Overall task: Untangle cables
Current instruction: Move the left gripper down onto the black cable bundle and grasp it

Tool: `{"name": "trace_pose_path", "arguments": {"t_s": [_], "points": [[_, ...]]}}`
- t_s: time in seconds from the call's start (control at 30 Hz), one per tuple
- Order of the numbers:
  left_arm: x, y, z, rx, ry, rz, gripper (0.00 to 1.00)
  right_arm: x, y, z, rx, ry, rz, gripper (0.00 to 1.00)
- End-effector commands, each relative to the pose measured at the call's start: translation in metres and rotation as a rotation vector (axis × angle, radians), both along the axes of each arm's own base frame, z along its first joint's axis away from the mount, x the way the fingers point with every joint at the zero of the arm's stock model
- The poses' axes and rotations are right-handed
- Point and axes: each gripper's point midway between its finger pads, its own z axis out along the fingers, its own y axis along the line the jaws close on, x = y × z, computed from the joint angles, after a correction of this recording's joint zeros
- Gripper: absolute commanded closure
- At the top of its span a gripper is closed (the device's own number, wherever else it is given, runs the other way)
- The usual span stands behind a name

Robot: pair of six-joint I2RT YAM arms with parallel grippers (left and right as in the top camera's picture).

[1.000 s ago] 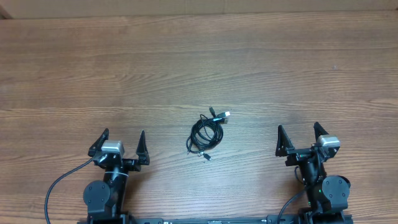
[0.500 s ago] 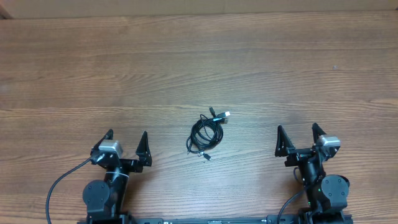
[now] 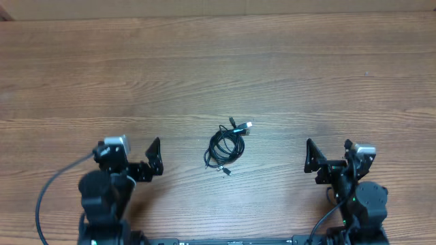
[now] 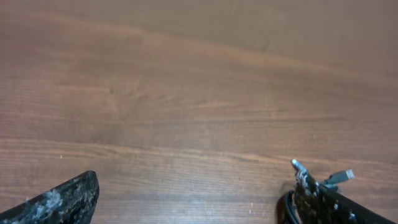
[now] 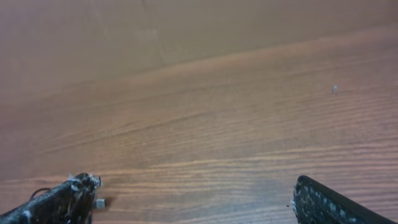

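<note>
Down at the near edge of the tabletop (image 3: 218,61) the two arms are parked side by side, with a thick black lead (image 3: 51,197) curling off the left one. The left end effector (image 3: 131,153) is spread wide, tips pointing away across the wood. Its wrist camera shows one dusty finger (image 4: 62,199) poking in at the lower left and a second finger (image 4: 339,208) at the lower right, bare grain between them. Over on the other side, the right end effector (image 3: 330,155) is spread wide too, both tips plain to see from overhead. Its own camera has a scuffed finger (image 5: 59,202) low on the left and its partner finger (image 5: 329,205) low on the right, well apart. A little farther out, between the two arms and about central, there are the cables (image 3: 225,146). They're thin black cords in a small loose coil lying flat on the wood, and neither arm is touching them. Plug ends stick out at the coil's far side, one silver-tipped, and another small plug lies at its near edge. The left wrist view catches those plugs just behind its right-hand finger, while the right wrist view glimpses a silver tip beside its left-hand finger. Beyond that, brown wood grain runs to the far edge.
</note>
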Motion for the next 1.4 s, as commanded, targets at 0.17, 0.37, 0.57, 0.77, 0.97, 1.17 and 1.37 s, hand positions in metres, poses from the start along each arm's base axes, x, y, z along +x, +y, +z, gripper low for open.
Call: {"name": "trace_pose_path", "arguments": {"t_s": [0.17, 0.37, 0.57, 0.77, 0.97, 1.17, 1.37], "points": [[0.027, -0.009, 0.018, -0.019, 0.203, -0.066, 0.0, 0.015, 0.0, 0.029, -0.015, 0.143, -0.01, 0.0], [0.03, -0.015, 0.019, -0.063, 0.428, -0.093, 0.0, 0.032, 0.007, 0.027, -0.019, 0.33, 0.018, 0.0], [0.021, 0.016, 0.015, 0.038, 0.602, 0.055, 0.01, 0.044, 0.01, 0.013, -0.033, 0.578, 0.028, 0.0], [0.035, 0.003, 0.021, -0.06, 0.558, 0.031, 0.0, 0.05, 0.018, -0.001, -0.016, 0.698, 0.064, 0.0], [0.066, -0.029, 0.05, -0.199, 0.41, -0.118, 0.0, 0.052, 0.023, -0.005, 0.001, 0.715, 0.087, 0.0], [0.088, -0.065, 0.033, -0.153, 0.42, -0.189, 0.04, 0.054, 0.031, -0.002, 0.027, 0.701, 0.124, 0.0], [0.092, -0.111, -0.026, 0.037, 0.554, -0.223, 0.01, 0.054, 0.031, -0.002, 0.027, 0.702, 0.124, 0.0]]}}
